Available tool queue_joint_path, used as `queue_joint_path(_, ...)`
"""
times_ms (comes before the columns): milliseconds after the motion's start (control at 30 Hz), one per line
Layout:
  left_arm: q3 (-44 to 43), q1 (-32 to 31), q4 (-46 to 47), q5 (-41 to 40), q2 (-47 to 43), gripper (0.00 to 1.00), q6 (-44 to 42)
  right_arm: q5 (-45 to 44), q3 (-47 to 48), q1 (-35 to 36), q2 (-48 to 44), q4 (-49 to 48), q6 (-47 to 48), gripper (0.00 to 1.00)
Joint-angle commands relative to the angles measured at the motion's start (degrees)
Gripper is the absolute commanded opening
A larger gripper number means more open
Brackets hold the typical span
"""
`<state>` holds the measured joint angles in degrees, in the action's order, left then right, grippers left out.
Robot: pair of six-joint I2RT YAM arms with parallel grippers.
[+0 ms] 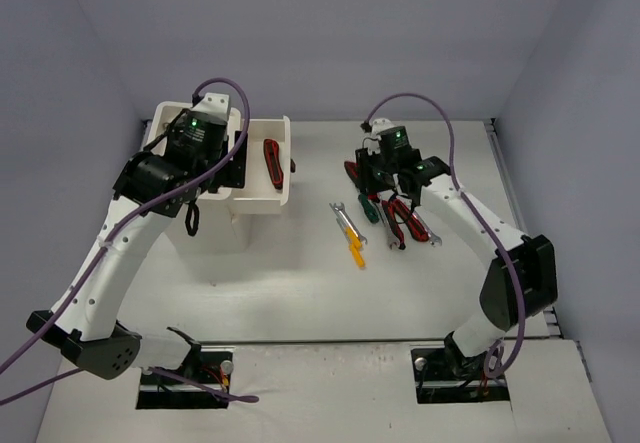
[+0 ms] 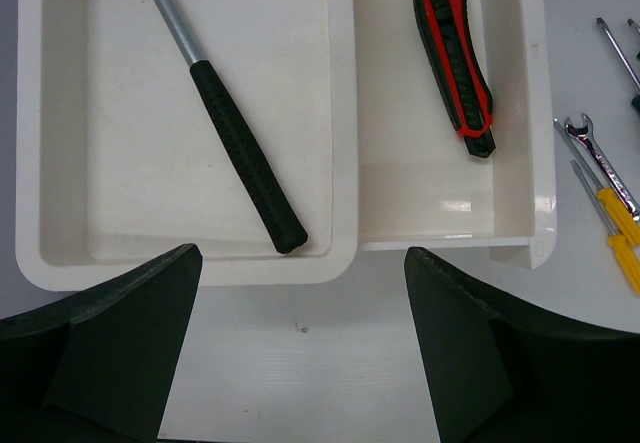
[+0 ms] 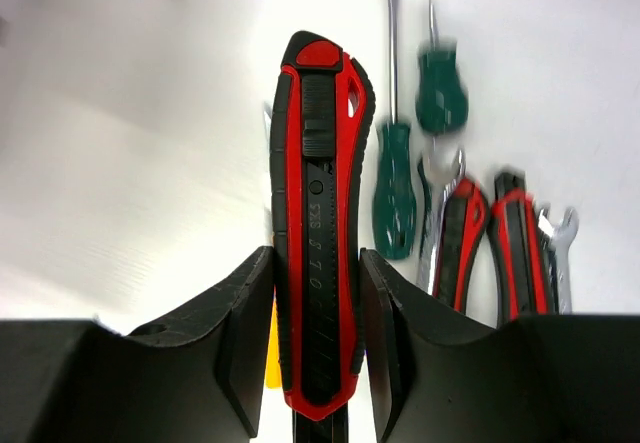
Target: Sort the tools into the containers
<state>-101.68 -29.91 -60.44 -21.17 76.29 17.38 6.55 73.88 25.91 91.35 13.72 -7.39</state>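
Observation:
My right gripper (image 1: 375, 185) is shut on a red-and-black utility knife (image 3: 315, 233) and holds it above the loose tools on the table. Below it lie two green screwdrivers (image 3: 395, 178), two red-and-black utility knives and a silver wrench (image 3: 555, 253). My left gripper (image 2: 300, 353) is open and empty, hovering over the white cabinet (image 1: 160, 123). The black-handled hammer (image 2: 240, 153) lies in the cabinet's top tray (image 2: 50, 113). Another red-and-black utility knife (image 2: 455, 58) lies in the pulled-out drawer (image 2: 535, 113), which also shows in the top view (image 1: 288, 163).
A small silver wrench (image 1: 340, 215) and yellow-handled screwdrivers (image 1: 355, 248) lie on the table between the cabinet and the tool pile; they also show at the right edge of the left wrist view (image 2: 620, 218). Grey walls enclose the table at back and sides.

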Motion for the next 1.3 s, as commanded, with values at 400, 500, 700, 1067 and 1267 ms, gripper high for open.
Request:
queue_joint_path(400,-2.5,0.4,2.4,-2.9,-2.6,0.80,-0.3,-0.2,25.5,11.3,1.6,-10.8,-14.8,0.00)
queue_joint_path(500,-2.3,0.4,2.3,-3.3,-3.4,0.80,-0.1,-3.4,27.0,15.0,5.6,-17.6,-21.6,0.00)
queue_joint_path(700,-1.3,0.5,2.2,-4.1,-5.4,0.80,0.5,-15.2,31.8,22.2,15.0,-20.2,-26.9,0.04)
queue_joint_path(1067,-0.2,0.6,2.2,-4.2,-6.7,0.80,0.7,-19.8,33.9,23.5,17.0,-20.3,-20.4,0.62)
queue_joint_path(1267,-1.4,0.7,2.2,-3.7,-5.1,0.80,-0.4,-19.7,21.5,16.5,5.9,-17.9,-11.3,0.62)
